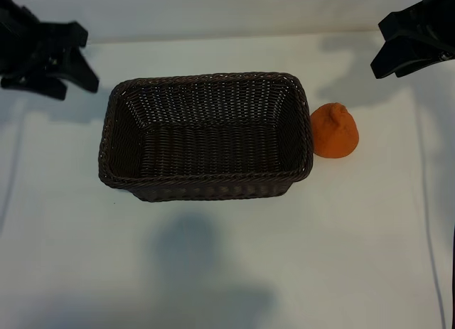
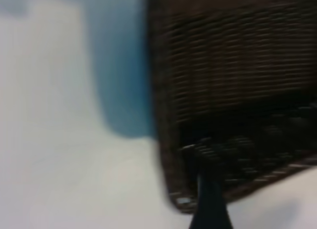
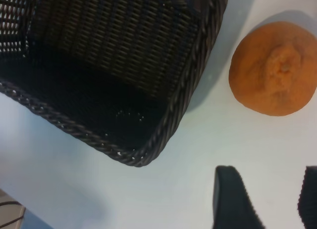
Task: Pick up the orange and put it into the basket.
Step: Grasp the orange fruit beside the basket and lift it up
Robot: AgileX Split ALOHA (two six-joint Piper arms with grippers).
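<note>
The orange (image 1: 334, 130) lies on the white table, just off the right end of the dark brown wicker basket (image 1: 206, 190), and its knobbed end shows in the right wrist view (image 3: 272, 68). Nothing is inside the basket. My right gripper (image 1: 378, 48) hovers at the far right, above and behind the orange. In its wrist view the gripper (image 3: 270, 202) is open with bare table between its fingers (image 3: 233, 199), short of the fruit. My left gripper (image 1: 89, 62) hangs open at the far left, beyond the basket's left end. One of its fingers (image 2: 210, 204) shows before the basket wall (image 2: 237, 90).
The white table (image 1: 227, 272) extends in front of the basket and to the right of the orange. Shadows of the arms fall across its far part. A basket corner (image 3: 143, 157) lies close beside the right gripper's side of the table.
</note>
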